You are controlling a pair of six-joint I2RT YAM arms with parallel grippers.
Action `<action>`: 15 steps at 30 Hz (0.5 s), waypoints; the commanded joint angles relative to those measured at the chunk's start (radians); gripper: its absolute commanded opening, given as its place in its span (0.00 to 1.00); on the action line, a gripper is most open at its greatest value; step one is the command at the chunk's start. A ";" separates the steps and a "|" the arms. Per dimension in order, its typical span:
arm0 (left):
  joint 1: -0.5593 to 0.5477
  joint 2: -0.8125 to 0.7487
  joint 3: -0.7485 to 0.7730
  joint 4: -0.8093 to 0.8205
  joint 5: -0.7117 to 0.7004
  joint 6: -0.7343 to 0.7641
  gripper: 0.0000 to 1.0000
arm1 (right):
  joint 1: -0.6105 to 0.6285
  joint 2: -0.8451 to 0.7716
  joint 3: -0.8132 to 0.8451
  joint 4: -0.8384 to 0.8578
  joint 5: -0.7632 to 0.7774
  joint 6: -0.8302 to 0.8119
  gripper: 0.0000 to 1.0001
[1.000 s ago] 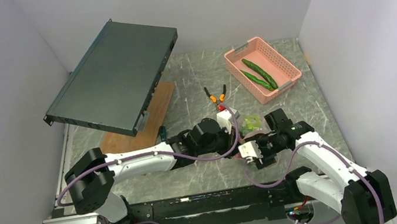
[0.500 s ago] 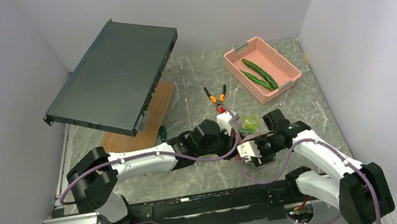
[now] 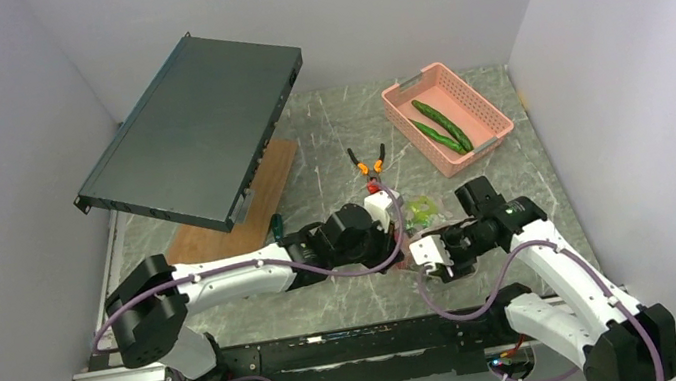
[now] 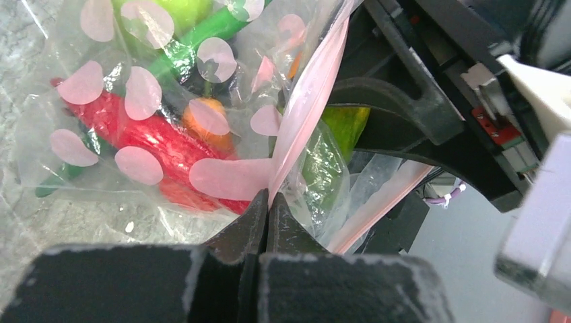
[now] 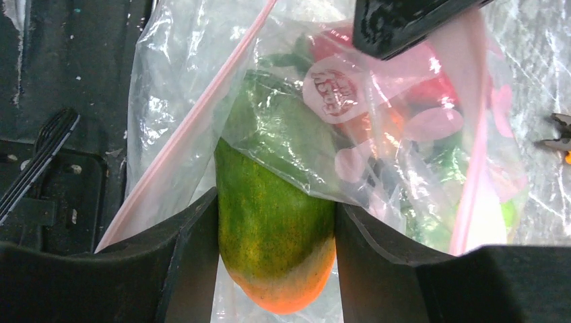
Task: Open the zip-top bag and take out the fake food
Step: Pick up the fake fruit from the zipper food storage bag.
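The zip-top bag is held up between both grippers at the table's middle. My left gripper is shut on the bag's pale pink zip strip. Through the clear plastic I see a red piece, a green apple and a green stem. My right gripper is shut on the orange-green mango, whose lower end sticks out of the bag's mouth; its upper end is still under the plastic. In the top view the left gripper and the right gripper meet at the bag.
A pink basket at the back right holds two green cucumbers. Orange-handled pliers lie just behind the bag. A dark flat panel leans over a wooden board at the back left.
The right arm has risen a little with the mango in its grip. The left gripper and the bag have moved slightly away from the camera.
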 commanded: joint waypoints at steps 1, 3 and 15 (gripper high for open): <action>-0.006 -0.077 0.043 -0.099 -0.034 0.063 0.00 | -0.003 0.000 -0.002 -0.061 0.017 -0.063 0.13; -0.008 -0.098 0.056 -0.123 -0.044 0.078 0.00 | -0.003 -0.001 -0.017 -0.056 0.037 -0.067 0.12; -0.012 -0.133 0.096 -0.231 -0.083 0.133 0.00 | -0.003 -0.039 0.117 -0.118 -0.128 -0.032 0.08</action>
